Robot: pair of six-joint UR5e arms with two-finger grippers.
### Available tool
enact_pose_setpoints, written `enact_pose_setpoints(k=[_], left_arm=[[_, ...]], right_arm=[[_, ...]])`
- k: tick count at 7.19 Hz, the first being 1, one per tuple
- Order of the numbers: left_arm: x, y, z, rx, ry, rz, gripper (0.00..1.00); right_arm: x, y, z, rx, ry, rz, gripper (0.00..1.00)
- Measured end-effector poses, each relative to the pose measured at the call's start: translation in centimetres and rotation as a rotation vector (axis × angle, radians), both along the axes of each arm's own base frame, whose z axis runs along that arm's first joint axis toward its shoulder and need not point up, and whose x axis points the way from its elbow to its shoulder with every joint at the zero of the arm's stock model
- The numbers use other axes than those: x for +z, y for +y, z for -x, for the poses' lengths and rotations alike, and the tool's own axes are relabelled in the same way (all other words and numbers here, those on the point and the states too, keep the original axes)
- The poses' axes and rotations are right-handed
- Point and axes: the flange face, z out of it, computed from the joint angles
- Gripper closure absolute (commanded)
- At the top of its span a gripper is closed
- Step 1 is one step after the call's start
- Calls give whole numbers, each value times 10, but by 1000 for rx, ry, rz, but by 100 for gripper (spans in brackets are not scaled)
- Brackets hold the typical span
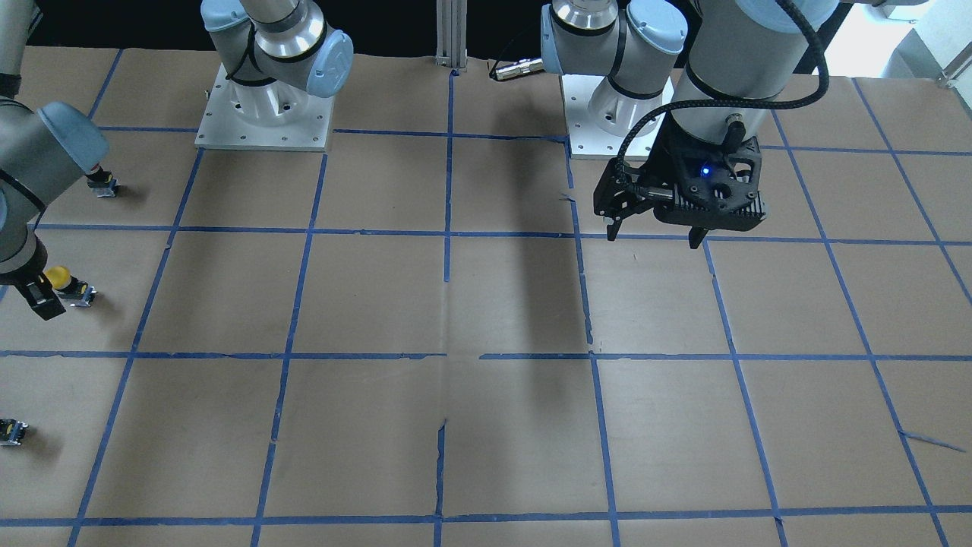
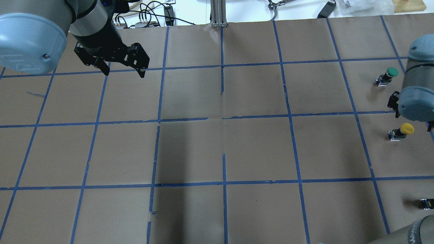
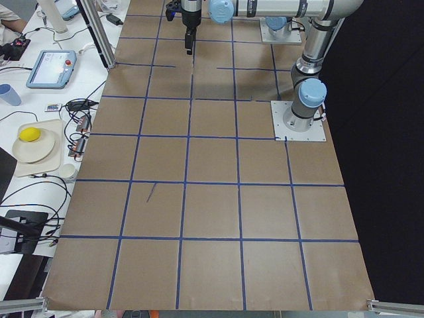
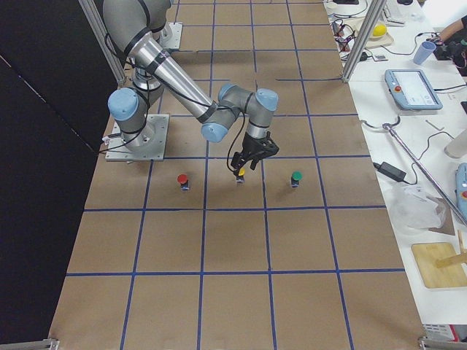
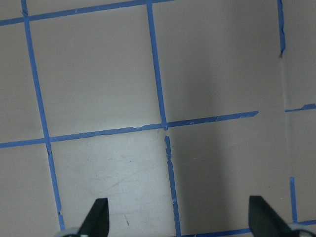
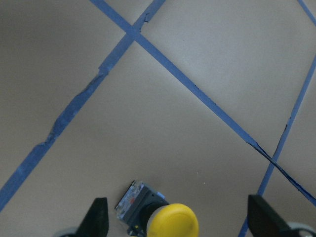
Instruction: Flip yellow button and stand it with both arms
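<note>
The yellow button (image 6: pixel 163 219), a yellow cap on a grey and black base, sits on the brown paper at the table's far right end (image 2: pixel 401 130) (image 1: pixel 67 284). It stands upright. My right gripper (image 6: pixel 180 222) is open and hovers just above it, one finger on each side and not touching; it also shows in the front-facing view (image 1: pixel 44 298) and the exterior right view (image 4: pixel 248 162). My left gripper (image 2: pixel 123 69) is open and empty, high above the far left part of the table (image 1: pixel 657 232) (image 5: pixel 180 222).
A green-capped button (image 2: pixel 388 76) stands one square beyond the yellow one. A red-capped button (image 4: pixel 182 180) stands one square nearer the robot. Blue tape lines (image 2: pixel 222 118) divide the brown paper into squares. The right arm's wrist (image 2: pixel 417 101) hangs over the buttons.
</note>
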Motion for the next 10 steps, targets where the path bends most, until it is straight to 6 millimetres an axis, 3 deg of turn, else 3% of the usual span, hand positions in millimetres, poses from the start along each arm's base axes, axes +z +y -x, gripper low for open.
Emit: enact_pose_setpoints(k=[3,5,6,8,10], left_arm=[[3,2,1,-1,-2,5,0],[6,1,2,-1,-6,10,0],[8,1,1,-1,-7,11,0],[12,1,1,-1,-8,10,0],[13,1,1,0,-8,11,0]], right_arm=[[75,2,-13,165,-57,-2,0],[137,0,-41,222,-257,-14,0],[169,-7,-64,251,-355,-15,0],[223,-16,-138,358,-490,30,0],[245,-4,-233,523,-517,20,0]])
